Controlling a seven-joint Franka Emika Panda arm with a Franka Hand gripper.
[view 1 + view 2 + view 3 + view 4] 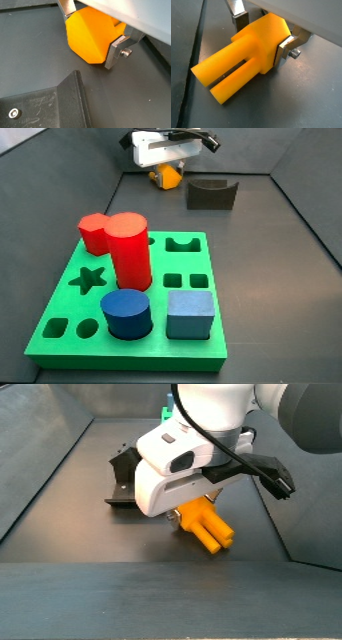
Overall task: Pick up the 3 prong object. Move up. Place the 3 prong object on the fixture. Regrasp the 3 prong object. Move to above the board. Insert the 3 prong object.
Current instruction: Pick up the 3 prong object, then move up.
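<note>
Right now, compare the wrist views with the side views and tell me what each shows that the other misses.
Only the wrist views show the grip up close: the silver fingers clamp the body of the 3 prong object, whose round prongs stick out past them.

Only the side views show the surroundings: the green board with its red and blue pieces.

Both show the gripper holding the orange piece, with the dark fixture close by.
</note>
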